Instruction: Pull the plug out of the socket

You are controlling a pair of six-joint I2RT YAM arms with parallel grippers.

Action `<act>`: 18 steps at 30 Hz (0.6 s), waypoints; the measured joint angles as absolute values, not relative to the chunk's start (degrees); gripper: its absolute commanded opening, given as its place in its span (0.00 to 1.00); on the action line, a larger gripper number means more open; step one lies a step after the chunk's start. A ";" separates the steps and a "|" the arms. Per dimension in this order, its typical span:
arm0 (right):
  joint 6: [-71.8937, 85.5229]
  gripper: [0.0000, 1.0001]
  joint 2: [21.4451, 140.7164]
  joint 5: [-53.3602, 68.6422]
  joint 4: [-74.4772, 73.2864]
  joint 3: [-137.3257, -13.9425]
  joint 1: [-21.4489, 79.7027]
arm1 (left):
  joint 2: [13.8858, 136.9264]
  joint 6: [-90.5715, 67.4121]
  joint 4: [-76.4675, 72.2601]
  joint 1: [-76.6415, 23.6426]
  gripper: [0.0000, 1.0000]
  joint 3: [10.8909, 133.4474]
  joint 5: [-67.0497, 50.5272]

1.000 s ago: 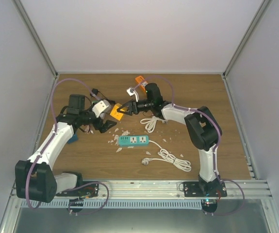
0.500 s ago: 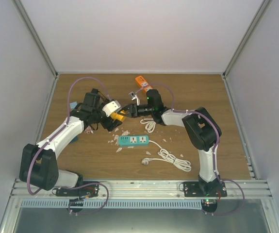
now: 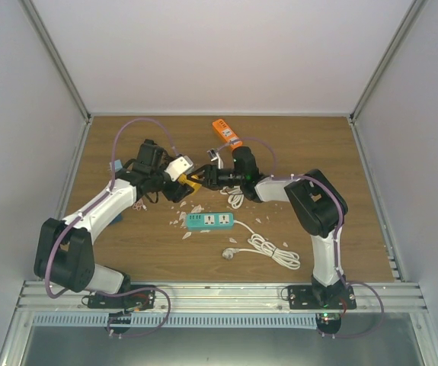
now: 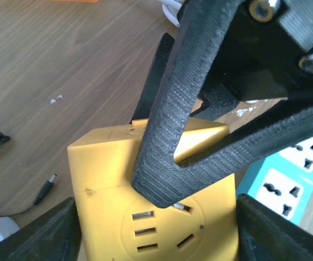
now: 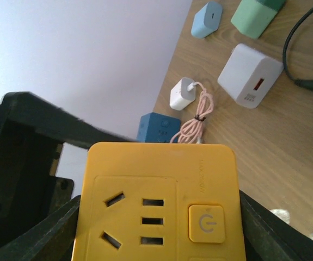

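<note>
Swung in from the left, my left end effector point(image 4: 156, 239) now straddles the yellow socket point(image 5: 156, 185) my right end effector point(image 5: 159, 234) grasps, to brace it for the pull.

Left fingers point(image 4: 36, 236), right fingers point(image 4: 167, 119) (facing), only the right seemingly clamped

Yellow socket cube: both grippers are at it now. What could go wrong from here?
1. The two faces of the yellow socket cube seen in the wrist views show only empty slots. No plug is visible, so the left gripper may close on the cube itself and just tug against the right gripper.
2. The right gripper's fingers cross the cube between the left fingers. Closing could jam them together.
</note>
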State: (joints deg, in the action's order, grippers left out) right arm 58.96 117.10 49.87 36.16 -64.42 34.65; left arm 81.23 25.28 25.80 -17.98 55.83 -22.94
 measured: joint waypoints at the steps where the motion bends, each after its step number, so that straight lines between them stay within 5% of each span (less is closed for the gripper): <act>1: 59.53 0.18 117.10 49.91 36.56 -64.36 34.65 | 81.23 25.52 25.78 -17.98 0.86 55.90 -22.83; 6: 64.45 0.18 117.10 50.59 39.00 -64.27 34.72 | 82.04 25.47 24.62 -18.09 0.84 56.05 -21.61; 11: 66.76 0.22 117.10 50.24 41.21 -63.75 34.70 | 83.11 25.34 24.45 -18.41 0.68 56.21 -20.86; 18: 67.35 0.75 116.95 49.32 41.76 -62.98 34.33 | 83.24 25.26 24.34 -18.92 0.44 56.36 -20.51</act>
State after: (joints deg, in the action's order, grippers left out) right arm 67.35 116.95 49.32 41.76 -62.98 34.33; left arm 83.24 25.26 24.34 -18.92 56.36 -20.51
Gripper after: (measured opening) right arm 0.633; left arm 0.628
